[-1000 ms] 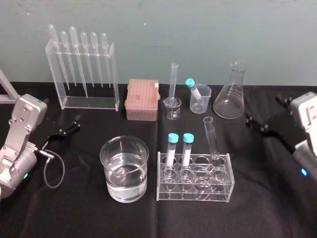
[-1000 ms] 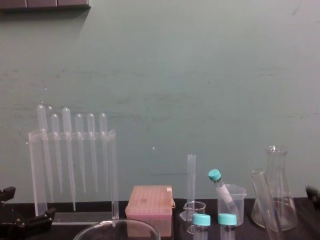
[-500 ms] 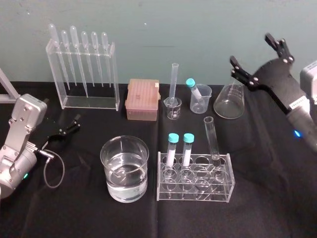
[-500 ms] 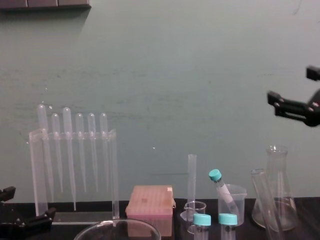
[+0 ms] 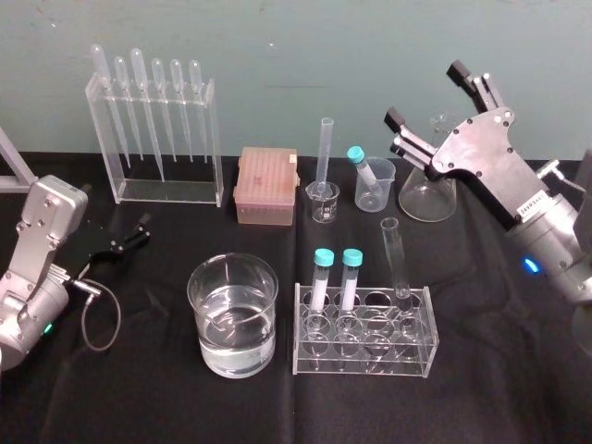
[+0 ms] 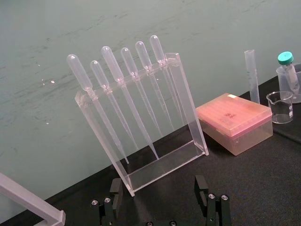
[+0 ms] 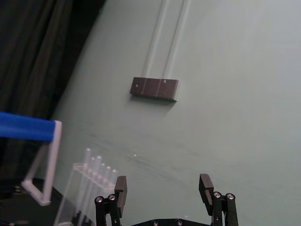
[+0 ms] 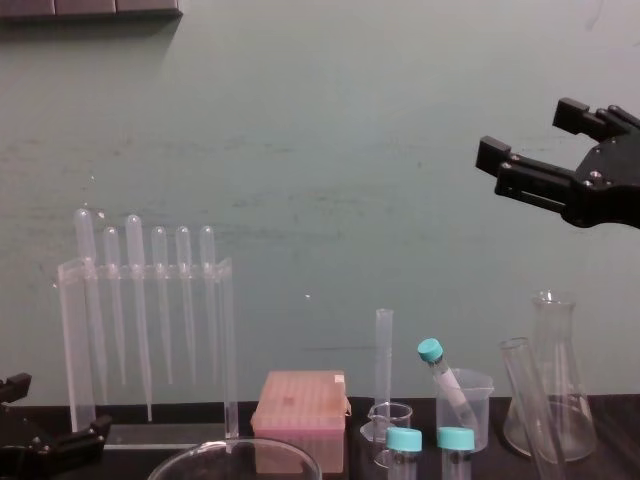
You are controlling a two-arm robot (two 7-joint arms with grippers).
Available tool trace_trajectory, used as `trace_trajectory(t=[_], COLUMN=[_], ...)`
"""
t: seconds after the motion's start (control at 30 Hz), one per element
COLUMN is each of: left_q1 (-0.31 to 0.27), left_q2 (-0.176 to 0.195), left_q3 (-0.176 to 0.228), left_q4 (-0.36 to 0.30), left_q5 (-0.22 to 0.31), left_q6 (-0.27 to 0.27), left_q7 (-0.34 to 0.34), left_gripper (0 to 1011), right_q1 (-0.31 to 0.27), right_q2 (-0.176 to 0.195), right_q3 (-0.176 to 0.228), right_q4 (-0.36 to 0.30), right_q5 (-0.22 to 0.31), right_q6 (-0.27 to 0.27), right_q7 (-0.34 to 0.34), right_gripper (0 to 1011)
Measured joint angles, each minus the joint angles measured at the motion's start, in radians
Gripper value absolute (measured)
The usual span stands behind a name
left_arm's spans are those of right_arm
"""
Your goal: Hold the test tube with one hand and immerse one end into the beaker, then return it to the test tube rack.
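Observation:
The test tube [image 5: 396, 264], a long clear uncapped tube, leans in the back right hole of the clear test tube rack [image 5: 365, 344]; the chest view catches it low at the right [image 8: 526, 400]. The beaker [image 5: 232, 314], wide and partly full of water, stands left of the rack, its rim just in the chest view [image 8: 235, 456]. My right gripper [image 5: 428, 96] hangs open and empty high above the conical flask, behind and right of the test tube [image 8: 530, 130] [image 7: 163, 186]. My left gripper [image 5: 139, 231] rests open near the table at the far left [image 6: 158, 188].
A pipette stand [image 5: 153, 129] and a pink box [image 5: 266, 185] sit at the back. A thin graduated cylinder [image 5: 324, 153], a small glass beaker [image 5: 323, 202], a plastic beaker holding a teal-capped tube [image 5: 375, 183] and a conical flask [image 5: 430, 190] line the back right. Two teal-capped tubes [image 5: 336, 277] stand in the rack.
My right arm has risen from the table's right edge and swung left, coming over the conical flask with its gripper still open. The left arm and the glassware have not moved.

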Motion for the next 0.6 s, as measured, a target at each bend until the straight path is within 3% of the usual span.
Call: trace_trajectory(t=[0.2,0.6], left_q1=[0.000,0.000], left_q2=[0.000,0.000], left_q3=[0.000,0.000], left_q4=[0.000,0.000], left_q5=[0.000,0.000], left_q6=[0.000,0.000], left_q7=[0.000,0.000], left_gripper=[1000,1000], right_q1=[-0.045,-0.116], right_q2=[-0.006,-0.026], right_q3=[0.005,0.013], right_q4=[-0.045,-0.090], right_q5=[0.035,0.026], right_q6=[0.034,0.115], right_q7=[0.021,0.002], right_gripper=[1000,1000])
